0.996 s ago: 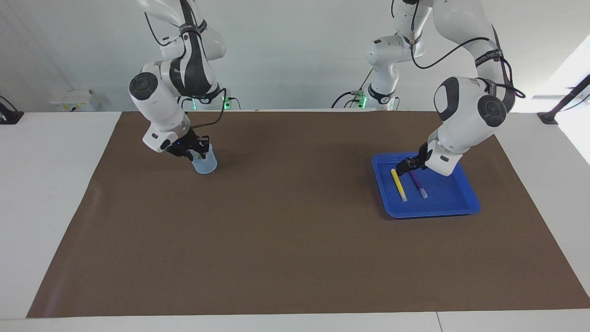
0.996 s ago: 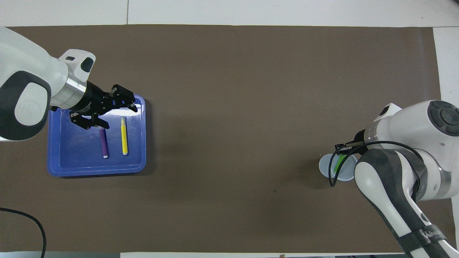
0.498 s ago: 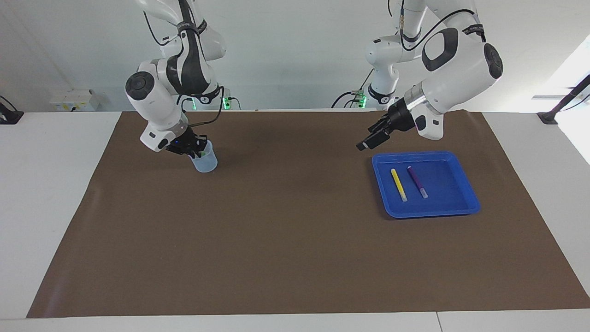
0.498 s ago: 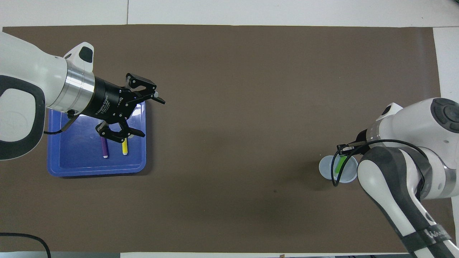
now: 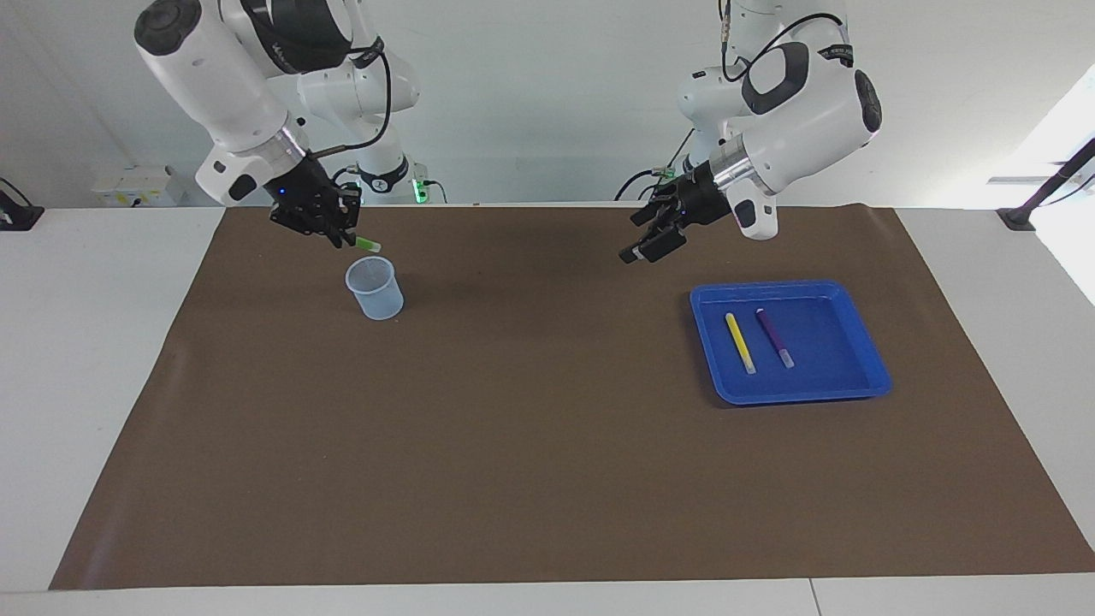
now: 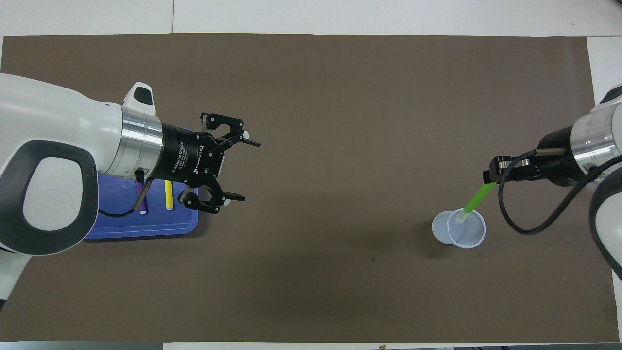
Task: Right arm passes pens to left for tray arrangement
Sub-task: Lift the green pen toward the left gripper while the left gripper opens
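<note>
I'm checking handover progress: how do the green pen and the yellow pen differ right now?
The green pen is pinched in the shut right gripper, up in the air over the measuring cup; the yellow pen lies flat in the blue tray. Green hangs tilted; yellow rests beside the purple pen. Both are slim, pale-tipped markers.

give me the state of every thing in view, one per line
right hand: shut on the green pen, raised above the cup
green pen: held, tilted, out of the cup
cup: upright on the mat, no pens in it
left hand: open, holds nothing, over the mat beside the tray
tray: flat on the mat, holds two pens
yellow pen: lying in the tray
purple pen: lying in the tray beside the yellow pen, apart
</note>
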### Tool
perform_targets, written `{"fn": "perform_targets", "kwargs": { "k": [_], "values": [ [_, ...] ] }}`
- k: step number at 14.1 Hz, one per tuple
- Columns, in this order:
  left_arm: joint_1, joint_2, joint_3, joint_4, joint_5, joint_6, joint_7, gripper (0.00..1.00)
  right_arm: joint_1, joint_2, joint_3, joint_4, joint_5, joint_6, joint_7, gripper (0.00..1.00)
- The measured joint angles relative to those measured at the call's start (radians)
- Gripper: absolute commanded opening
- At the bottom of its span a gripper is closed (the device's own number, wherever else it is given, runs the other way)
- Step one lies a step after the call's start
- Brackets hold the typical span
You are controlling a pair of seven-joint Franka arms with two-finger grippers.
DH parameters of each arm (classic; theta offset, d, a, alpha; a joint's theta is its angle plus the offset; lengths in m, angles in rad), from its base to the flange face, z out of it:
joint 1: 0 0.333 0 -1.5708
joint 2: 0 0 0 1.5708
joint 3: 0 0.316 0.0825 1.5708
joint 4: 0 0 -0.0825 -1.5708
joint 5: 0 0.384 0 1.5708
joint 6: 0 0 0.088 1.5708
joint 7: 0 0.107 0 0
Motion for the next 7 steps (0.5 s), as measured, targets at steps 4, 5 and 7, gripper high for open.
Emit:
{"fn": "perform_targets", "kwargs": {
  "k": [4, 5, 7],
  "values": [
    [0.0, -0.005, 0.003, -0.007, -0.013, 0.043, -0.119, 1.0, 0.133, 0.014, 0.009, -0.018, 0.105, 0.222, 0.362, 0.0],
    [0.0, -0.005, 0.004, -0.007, -0.014, 0.05, -0.143, 1.0, 0.193, 0.017, 0.012, -0.031, 0.105, 0.29, 0.47, 0.0],
    [0.0, -0.006, 0.004, -0.007, -0.015, 0.058, -0.204, 1.0, 0.306, 0.017, 0.016, -0.059, 0.105, 0.408, 0.655, 0.0]
  ]
}}
